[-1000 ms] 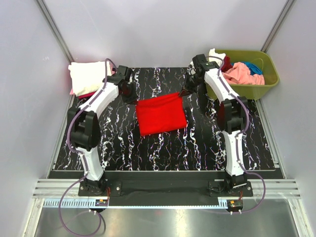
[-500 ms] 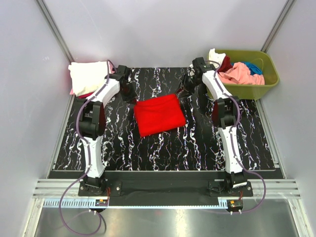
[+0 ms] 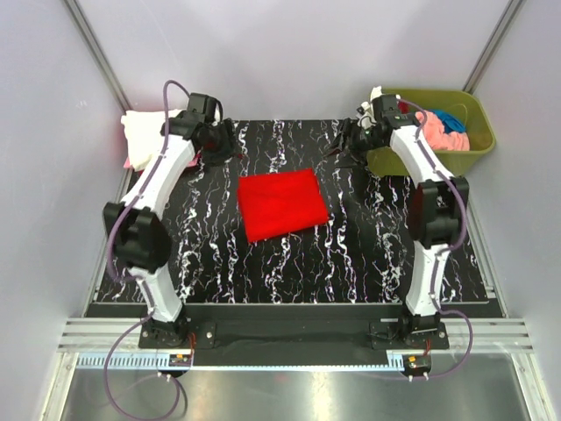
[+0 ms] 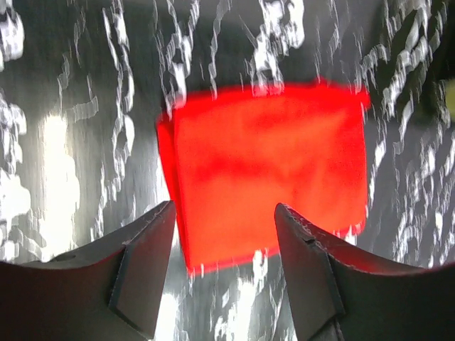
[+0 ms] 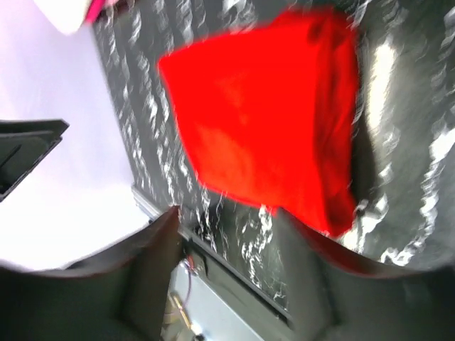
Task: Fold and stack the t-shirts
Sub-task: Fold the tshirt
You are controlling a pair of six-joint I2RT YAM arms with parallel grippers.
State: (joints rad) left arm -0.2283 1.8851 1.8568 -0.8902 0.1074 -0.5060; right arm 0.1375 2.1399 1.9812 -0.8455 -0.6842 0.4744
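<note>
- The bright red t-shirt lies folded into a tidy rectangle in the middle of the black marbled mat. Neither arm touches it, so it looks ready for you to carry to the stack.
- Just beyond it, your left gripper hangs above the mat, jaws spread wide with nothing between them. Your right gripper is likewise agape and empty, held off the cloth, likely to spare the fold.
- Far left, the cream-white t-shirt tops the stack. Far right, the olive-green bin holds the pink t-shirt, not yet folded.
</note>
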